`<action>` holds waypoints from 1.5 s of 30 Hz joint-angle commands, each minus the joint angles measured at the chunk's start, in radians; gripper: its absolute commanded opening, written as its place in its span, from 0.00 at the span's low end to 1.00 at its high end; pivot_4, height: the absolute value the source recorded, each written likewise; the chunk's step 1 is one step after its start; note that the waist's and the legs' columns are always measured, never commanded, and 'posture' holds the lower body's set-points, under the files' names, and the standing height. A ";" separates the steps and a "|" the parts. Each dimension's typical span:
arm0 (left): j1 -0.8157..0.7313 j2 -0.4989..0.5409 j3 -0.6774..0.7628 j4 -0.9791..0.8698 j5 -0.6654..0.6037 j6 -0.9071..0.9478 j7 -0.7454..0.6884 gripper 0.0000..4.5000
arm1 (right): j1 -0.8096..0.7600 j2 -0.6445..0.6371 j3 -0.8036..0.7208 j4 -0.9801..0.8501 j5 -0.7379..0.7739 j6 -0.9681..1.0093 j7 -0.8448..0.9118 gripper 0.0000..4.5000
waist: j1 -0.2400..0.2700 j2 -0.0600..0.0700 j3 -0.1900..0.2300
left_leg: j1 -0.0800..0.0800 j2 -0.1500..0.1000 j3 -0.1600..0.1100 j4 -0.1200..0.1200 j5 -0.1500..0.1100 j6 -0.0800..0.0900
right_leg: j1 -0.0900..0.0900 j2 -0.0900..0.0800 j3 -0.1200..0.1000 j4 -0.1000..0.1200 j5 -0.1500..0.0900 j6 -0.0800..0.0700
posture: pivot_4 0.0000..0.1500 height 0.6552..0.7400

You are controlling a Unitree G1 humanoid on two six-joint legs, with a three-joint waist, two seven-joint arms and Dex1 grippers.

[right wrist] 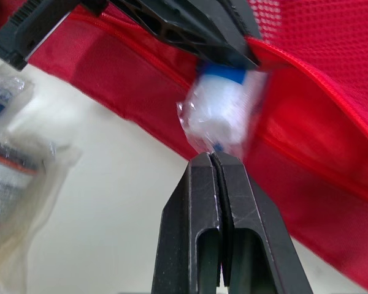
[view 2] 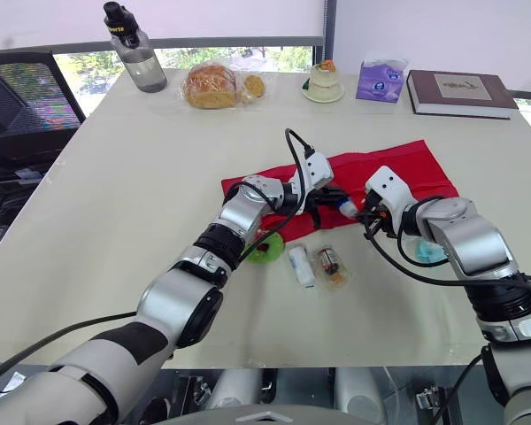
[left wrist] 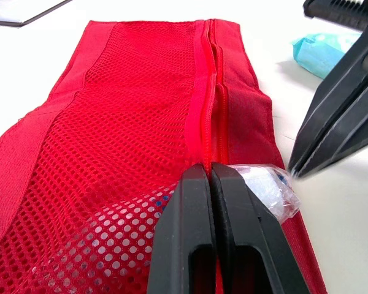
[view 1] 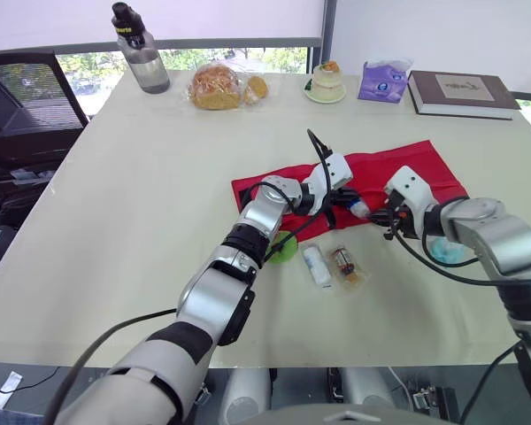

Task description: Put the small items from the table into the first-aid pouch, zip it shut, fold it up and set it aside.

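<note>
The red mesh first-aid pouch lies flat on the table, right of centre. My left gripper is shut on the pouch's front edge by the zipper and holds it slightly raised. A small white-and-blue item in clear wrap sits at that opening. My right gripper is shut, its tips just at the wrap's edge. In front of the pouch lie a white tube, a clear packet with a brown item, and a green item partly under my left arm. A light blue packet is partly hidden behind my right arm.
Along the far edge stand a water bottle, bagged bread, a small cake on a plate, a purple tissue pack and a book. An office chair is at the far left.
</note>
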 commanded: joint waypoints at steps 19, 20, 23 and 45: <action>0.015 -0.001 -0.007 -0.089 -0.017 0.001 -0.045 0.00 | -0.104 0.231 -0.029 0.233 -0.108 -0.311 -0.132 0.00 | -0.001 0.000 0.000 | 0.000 0.000 0.000 0.000 0.000 0.000 | 0.000 0.000 0.000 0.000 0.000 0.000 | 1.00 1.00; 0.013 0.003 -0.004 -0.084 -0.017 -0.003 -0.043 0.00 | -0.087 0.224 -0.033 0.218 -0.107 -0.316 -0.128 0.00 | -0.001 0.000 0.000 | 0.000 0.000 0.000 0.000 0.000 0.000 | 0.000 0.000 0.000 0.000 0.000 0.000 | 1.00 1.00; 0.006 0.021 0.006 -0.065 -0.015 -0.017 -0.034 0.00 | -0.023 0.187 -0.058 0.148 -0.094 -0.315 -0.107 0.00 | 0.000 0.000 0.000 | 0.000 0.000 0.001 0.000 0.000 0.000 | 0.000 0.000 0.000 0.000 0.000 0.000 | 1.00 1.00; -0.028 0.163 0.011 0.089 0.027 -0.218 -0.024 0.00 | 0.798 -0.177 -1.071 -0.352 0.640 -0.312 0.330 0.81 | -0.002 0.000 0.000 | 0.005 0.000 0.000 -0.002 0.000 0.000 | 0.004 0.001 0.001 -0.001 0.000 0.000 | 1.00 1.00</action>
